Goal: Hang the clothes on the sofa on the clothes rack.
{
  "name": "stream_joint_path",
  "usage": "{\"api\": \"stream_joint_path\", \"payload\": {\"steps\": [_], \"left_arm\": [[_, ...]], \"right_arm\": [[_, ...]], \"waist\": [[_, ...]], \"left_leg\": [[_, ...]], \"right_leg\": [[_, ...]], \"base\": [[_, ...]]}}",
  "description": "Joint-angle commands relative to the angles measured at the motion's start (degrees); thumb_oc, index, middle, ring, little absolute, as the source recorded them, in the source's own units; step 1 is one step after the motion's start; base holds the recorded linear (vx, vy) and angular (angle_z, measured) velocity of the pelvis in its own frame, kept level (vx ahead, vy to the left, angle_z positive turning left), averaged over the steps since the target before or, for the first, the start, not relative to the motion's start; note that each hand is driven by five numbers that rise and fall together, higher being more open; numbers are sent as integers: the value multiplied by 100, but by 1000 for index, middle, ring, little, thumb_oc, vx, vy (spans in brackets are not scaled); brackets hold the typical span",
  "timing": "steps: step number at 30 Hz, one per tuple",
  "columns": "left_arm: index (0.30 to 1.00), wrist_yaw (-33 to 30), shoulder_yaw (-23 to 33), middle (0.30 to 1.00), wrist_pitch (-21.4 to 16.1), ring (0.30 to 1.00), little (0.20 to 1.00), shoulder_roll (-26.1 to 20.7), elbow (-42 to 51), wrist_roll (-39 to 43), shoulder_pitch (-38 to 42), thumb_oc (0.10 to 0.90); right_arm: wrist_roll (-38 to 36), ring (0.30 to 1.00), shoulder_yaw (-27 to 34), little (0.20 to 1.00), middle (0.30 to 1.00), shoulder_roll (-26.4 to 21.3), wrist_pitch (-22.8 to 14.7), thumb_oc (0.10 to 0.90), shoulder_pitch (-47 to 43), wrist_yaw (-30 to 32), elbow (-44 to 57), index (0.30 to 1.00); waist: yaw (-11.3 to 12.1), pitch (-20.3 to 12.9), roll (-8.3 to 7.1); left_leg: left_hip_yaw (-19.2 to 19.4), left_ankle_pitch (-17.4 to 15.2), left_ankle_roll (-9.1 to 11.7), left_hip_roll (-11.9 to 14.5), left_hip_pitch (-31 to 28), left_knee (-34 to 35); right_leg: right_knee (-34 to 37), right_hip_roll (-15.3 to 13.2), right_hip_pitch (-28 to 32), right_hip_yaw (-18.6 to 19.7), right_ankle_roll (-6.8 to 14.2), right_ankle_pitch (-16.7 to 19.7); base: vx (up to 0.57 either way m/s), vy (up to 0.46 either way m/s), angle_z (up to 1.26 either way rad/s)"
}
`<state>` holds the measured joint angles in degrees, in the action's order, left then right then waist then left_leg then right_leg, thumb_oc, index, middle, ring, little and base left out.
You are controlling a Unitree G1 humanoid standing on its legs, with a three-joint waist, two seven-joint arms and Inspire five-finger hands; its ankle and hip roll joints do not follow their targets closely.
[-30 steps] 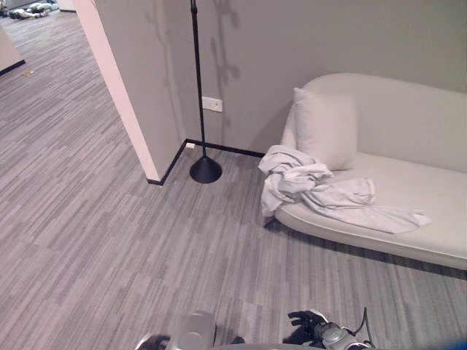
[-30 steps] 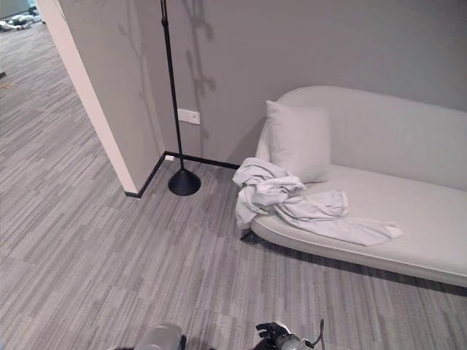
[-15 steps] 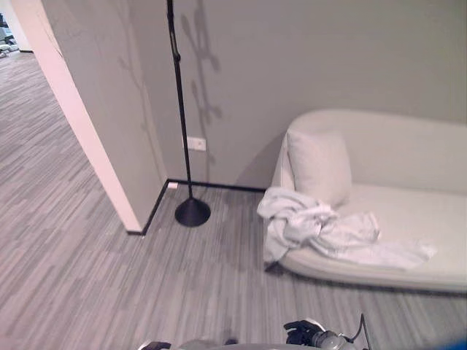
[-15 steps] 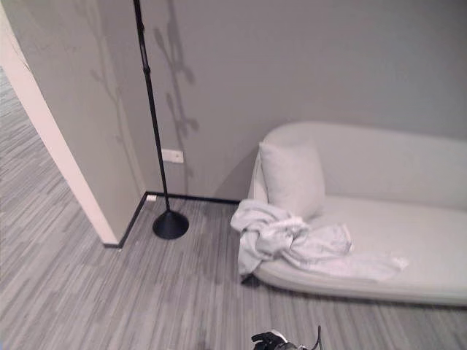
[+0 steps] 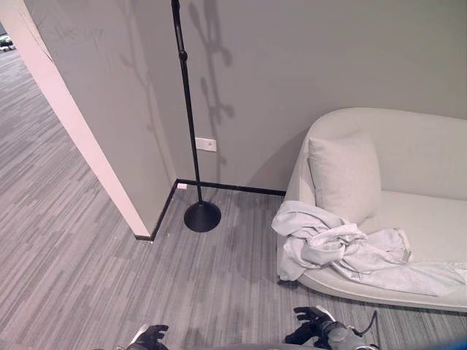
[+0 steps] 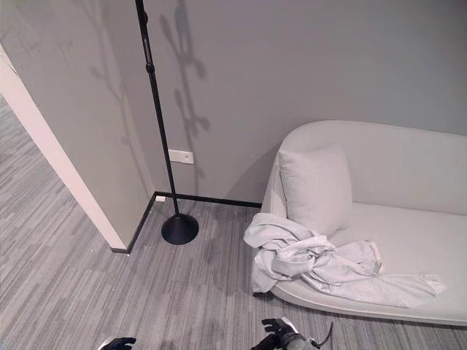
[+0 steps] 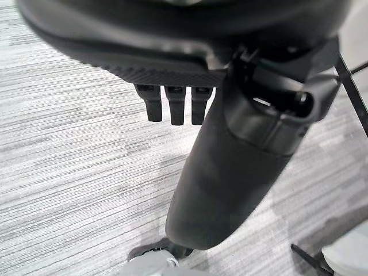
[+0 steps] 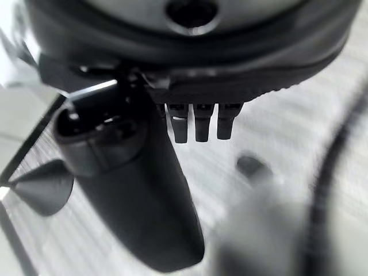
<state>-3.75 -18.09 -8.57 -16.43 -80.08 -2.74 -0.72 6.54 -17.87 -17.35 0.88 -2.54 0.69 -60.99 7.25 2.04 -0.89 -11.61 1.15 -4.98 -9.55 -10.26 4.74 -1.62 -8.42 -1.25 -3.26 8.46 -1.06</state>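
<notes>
**Both hands low and empty, clothes lying on the sofa**

On my left wrist feed the left hand (image 7: 230,172) hangs over bare floor with its fingers (image 7: 175,109) loosely extended side by side and the thumb sticking out beside them, nothing between them. The right hand (image 8: 138,195) reads the same on its own wrist feed: fingers (image 8: 196,123) relaxed in a row, thumb out, holding nothing. From the head camera I see both hands at the bottom edge, well apart from the furniture.

The pale clothes (image 5: 343,248) lie crumpled on the near end of the white sofa (image 5: 408,153), one fold spilling over the sofa's end toward the grey floor (image 5: 73,255), just below a cushion (image 5: 344,175). The black clothes rack (image 5: 191,138) stands upright on its round base in the wall corner, near the sofa's end.
</notes>
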Motion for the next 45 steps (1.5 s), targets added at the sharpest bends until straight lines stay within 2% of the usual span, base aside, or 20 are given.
{"api": "stream_joint_path", "payload": {"steps": [1, 2, 4, 7, 9, 10, 12, 13, 14, 15, 16, 17, 18, 19, 24, 26, 32, 35, 39, 45], "left_arm": [[900, -153, -1, 900, -177, 900, 900, -68, -156, -290, 154, 800], [900, -132, -108, 900, -190, 900, 900, -37, -101, -274, 255, 800], [900, -146, -288, 900, -200, 900, 900, -29, 8, -382, 368, 800], [900, -174, -692, 900, -240, 900, 900, 61, 116, -695, 474, 800], [900, -172, -700, 900, -236, 900, 900, 84, 145, -701, 468, 800], [900, -157, -541, 900, -239, 900, 900, 146, 141, -584, 425, 800], [900, -152, -478, 900, -231, 900, 900, 187, 132, -521, 408, 800], [900, -169, -363, 900, -209, 900, 900, 246, 177, -471, 386, 800], [900, -169, -358, 900, -208, 900, 900, 248, 178, -472, 391, 800], [900, -255, -379, 900, -213, 900, 900, 231, 263, -600, 412, 800], [900, -267, -437, 900, -238, 900, 900, 225, 265, -632, 431, 800], [900, -268, -430, 900, -238, 900, 900, 225, 264, -632, 431, 800], [900, -226, -576, 900, -271, 900, 900, 245, 294, -585, 453, 800], [900, -230, -531, 900, -267, 900, 900, 267, 261, -539, 405, 800], [900, -280, -279, 900, -242, 900, 900, 194, 114, -200, 408, 800], [900, -323, -501, 900, -287, 900, 900, 125, 170, -365, 539, 800], [900, -394, -728, 900, -365, 900, 900, 94, 417, -412, 695, 800], [900, -493, -720, 900, -396, 900, 900, 106, 508, -367, 779, 800], [900, -640, -1095, 900, -506, 900, 900, 131, 720, -812, 869, 800], [900, -697, -864, 900, -490, 900, 900, 153, 587, -649, 849, 800]], "right_arm": [[344, 900, 419, 900, 900, -1135, -315, 800, -217, 565, 1060, 900], [353, 900, 718, 900, 900, -1450, -326, 800, -244, 735, 1295, 900], [402, 900, 980, 900, 900, -1724, -305, 800, -225, 882, 1517, 900], [403, 900, 1388, 900, 900, -2206, -404, 800, -209, 1230, 1647, 900], [549, 900, 1470, 900, 900, -2372, -417, 800, -164, 1288, 1871, 900], [804, 900, 1688, 900, 900, -2664, -510, 800, -6, 1428, 2130, 900], [951, 900, 1753, 900, 900, -2797, -530, 800, 21, 1521, 2182, 900], [1450, 900, 1699, 900, 900, -3102, -480, 800, -29, 1718, 2419, 900], [1453, 900, 1696, 900, 900, -3104, -479, 800, -37, 1719, 2417, 900], [1622, 900, 1631, 900, 900, -3324, -537, 800, -152, 1736, 2504, 900], [1575, 900, 1425, 900, 900, -3405, -595, 800, -457, 1736, 2361, 900], [1573, 900, 1411, 900, 900, -3405, -598, 800, -473, 1739, 2351, 900], [1526, 900, 1014, 900, 900, -3429, -660, 800, -1047, 1774, 2164, 900], [1527, 900, 850, 900, 900, -3357, -657, 800, -1204, 1770, 2052, 900], [1314, 900, 116, 900, 900, -3119, -610, 800, -1902, 1575, 1322, 900], [1363, 900, -403, 900, 900, -3091, -581, 800, -2372, 1457, 1069, 900], [1564, 900, -705, 900, 900, -3138, -509, 800, -2684, 1556, 1091, 900], [1957, 900, -827, 900, 900, -3340, -456, 800, -2684, 1600, 1316, 900], [2503, 900, -766, 900, 900, -3717, -427, 800, -2676, 1952, 1796, 900], [2701, 900, -832, 900, 900, -3766, -474, 800, -2488, 1828, 1968, 900]], "waist": [[9, -69, -263], [-73, -25, -233], [-169, 11, -180], [-291, 73, -85], [-305, 101, -57], [-306, 150, -31], [-323, 174, -19], [-288, 260, -1], [-307, 267, -8], [-239, 304, 15], [-147, 348, 41], [-158, 345, 40], [-6, 403, 80], [42, 369, 115], [205, 443, 51], [270, 563, 39], [289, 717, 7], [259, 782, -14], [195, 924, -16], [192, 1003, -42]], "left_leg": [[-259, -391, 368, 935, 487, 26], [-394, -321, 472, 1068, 607, 26], [-577, -232, 591, 1184, 735, 26], [-668, -104, 754, 1290, 919, 26], [-682, -62, 800, 1313, 945, 26], [-599, 1, 841, 1349, 1023, 26], [-529, 16, 829, 1348, 1060, 26], [16, -25, 716, 1364, 1051, 26], [1, -7, 707, 1345, 1058, 26], [415, -136, 562, 1173, 1079, 26], [217, -127, 521, 926, 1211, 9], [213, -128, 519, 922, 1220, 2], [-223, -110, 491, 636, 1471, 5], [-290, -83, 423, 587, 1485, 26], [-152, -27, 292, 550, 1626, 26], [-45, -79, 248, 571, 1652, 26], [60, -122, 245, 592, 1748, 26], [19, -93, 269, 579, 1843, 26], [14, -66, 308, 597, 1967, 26], [-39, -44, 323, 613, 2026, 26]], "right_leg": [[505, 35, 98, 129, -339, 760], [392, 176, 80, 5, -439, 504], [342, 295, 80, -167, -530, 302], [492, 415, 208, -464, -613, 207], [524, 435, 263, -560, -630, 181], [556, 465, 355, -710, -666, 114], [610, 456, 446, -848, -682, 98], [662, 412, 586, -1068, -692, 45], [662, 394, 588, -1083, -685, 49], [662, 318, 626, -1274, -626, -13], [662, 277, 580, -1294, -563, 0], [662, 274, 576, -1298, -562, 0], [662, 292, 460, -1219, -516, 38], [662, 325, 420, -1206, -511, 31], [662, 242, 302, -1276, -496, 70], [662, 217, 189, -1161, -464, 135], [662, 216, 11, -1039, -419, 187], [662, 214, -81, -1081, -404, 201], [662, 235, -238, -1061, -386, 252], [662, 257, -299, -1073, -395, 249]], "base": [[102, -389, 40], [87, -390, 57], [94, -412, 78], [70, -271, 72], [69, -188, 52], [83, -144, 52], [90, -108, 54], [57, -30, 89], [99, 18, 106], [33, 119, 78], [38, 115, 63], [-10, 158, 30], [47, 144, 7], [101, 204, -22], [99, 120, 2], [50, 101, -4], [33, 63, -11], [11, 8, -8], [-16, 5, 3], [0, 0, 0]]}}
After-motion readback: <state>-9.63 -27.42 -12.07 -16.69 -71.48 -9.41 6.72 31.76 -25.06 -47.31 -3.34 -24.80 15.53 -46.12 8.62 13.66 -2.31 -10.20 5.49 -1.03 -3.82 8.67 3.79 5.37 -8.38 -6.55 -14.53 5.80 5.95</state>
